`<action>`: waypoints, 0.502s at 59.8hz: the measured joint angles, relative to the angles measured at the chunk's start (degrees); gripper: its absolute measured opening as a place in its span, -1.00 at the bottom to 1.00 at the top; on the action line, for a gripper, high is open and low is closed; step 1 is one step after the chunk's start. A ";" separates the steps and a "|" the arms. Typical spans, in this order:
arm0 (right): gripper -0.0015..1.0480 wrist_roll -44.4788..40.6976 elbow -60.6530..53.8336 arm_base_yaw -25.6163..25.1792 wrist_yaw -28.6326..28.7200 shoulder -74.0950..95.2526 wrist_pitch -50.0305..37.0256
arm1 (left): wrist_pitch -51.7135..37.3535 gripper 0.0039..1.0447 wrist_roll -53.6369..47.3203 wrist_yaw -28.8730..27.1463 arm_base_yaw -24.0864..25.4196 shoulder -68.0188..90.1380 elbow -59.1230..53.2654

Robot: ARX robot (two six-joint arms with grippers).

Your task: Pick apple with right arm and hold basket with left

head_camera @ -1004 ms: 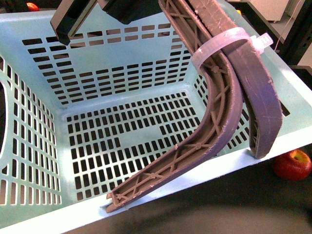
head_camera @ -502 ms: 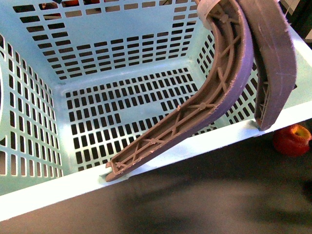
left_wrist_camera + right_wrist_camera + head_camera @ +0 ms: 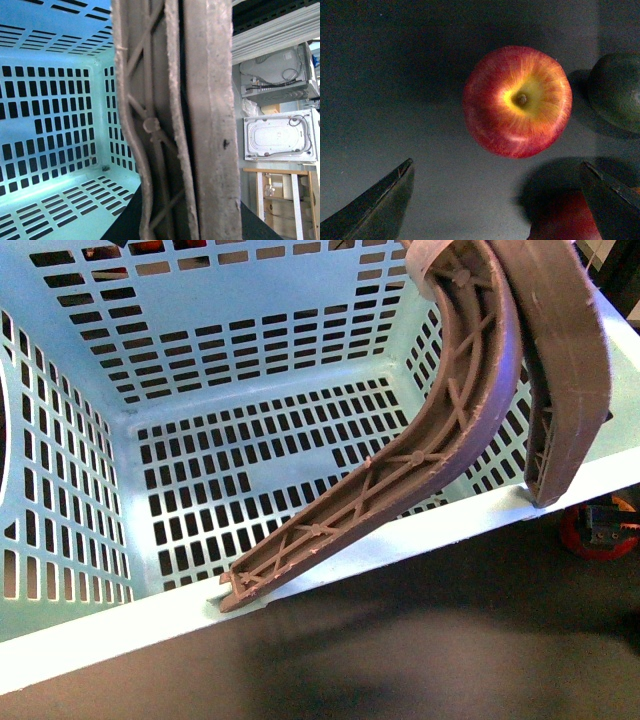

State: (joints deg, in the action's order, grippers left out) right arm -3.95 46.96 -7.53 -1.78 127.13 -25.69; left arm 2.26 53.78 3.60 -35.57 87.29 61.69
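The pale mint-blue basket (image 3: 120, 630) fills the front view. My left gripper (image 3: 390, 545) is shut on its near rim, one brown ribbed finger (image 3: 400, 480) inside the wall and the other (image 3: 560, 410) outside. In the left wrist view the left gripper (image 3: 177, 200) stands beside the basket's slotted inside (image 3: 50, 125). The red apple (image 3: 517, 100), with a yellow patch at its stem, lies on the dark table. My right gripper (image 3: 497, 164) hovers over it, open and empty. In the front view the apple (image 3: 575, 538) is at the right edge, partly covered by a dark thing.
A dark green fruit (image 3: 617, 92) lies close beside the apple. Another red fruit (image 3: 565, 220) lies by one right finger. The dark table (image 3: 400, 660) runs in front of the basket. White appliance panels (image 3: 280, 135) and wooden shelving stand beyond the basket.
The basket has shifted up and nearer in the front view. The black arm over its far wall is gone. A dark thing now covers part of the apple.
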 joint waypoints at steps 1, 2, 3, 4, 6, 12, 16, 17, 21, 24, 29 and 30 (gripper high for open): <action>0.83 0.17 0.66 0.02 -0.07 0.48 0.35 | 0.00 -0.70 -0.02 0.00 0.00 0.00 0.00; 0.83 0.22 0.98 0.04 -0.15 0.72 0.50 | 0.00 -0.70 -0.02 0.00 0.00 0.00 0.00; 0.83 0.31 1.29 0.04 -0.17 0.92 0.63 | 0.00 -0.70 0.00 0.00 0.00 0.00 0.00; 0.83 0.37 1.60 0.04 -0.20 1.14 0.76 | 0.00 -0.70 0.00 -0.02 0.00 0.00 0.00; 0.83 0.57 2.58 0.04 -0.26 1.84 1.16 | 0.00 -0.70 0.00 -0.02 0.00 0.00 0.00; 0.83 1.03 5.07 0.02 -0.57 3.48 2.36 | 0.00 -0.70 -0.02 -0.02 0.02 0.00 0.00; 0.83 1.25 6.60 -0.04 -0.79 4.39 3.15 | 0.00 -0.70 0.00 -0.02 0.02 0.00 0.00; 0.83 1.33 7.23 -0.11 -0.85 4.74 3.45 | 0.00 -0.70 0.00 -0.02 0.00 0.00 0.00; 0.83 1.38 8.76 -0.33 -1.14 5.64 4.13 | 0.00 -0.70 0.00 0.00 0.00 0.00 0.00; 0.83 1.42 9.94 -0.50 -1.27 6.38 4.66 | 0.00 -0.70 0.00 0.00 0.00 0.00 0.00; 0.83 1.55 12.02 -0.87 -1.38 7.87 5.60 | 0.00 -0.70 0.00 0.00 0.00 0.00 0.00; 0.83 1.55 12.55 -0.94 -1.44 8.22 5.86 | 0.00 -0.70 0.00 0.00 0.00 0.00 0.00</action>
State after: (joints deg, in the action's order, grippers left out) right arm -2.39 59.51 -8.47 -3.22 135.35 -19.84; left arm 2.26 53.78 3.60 -35.57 87.29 61.69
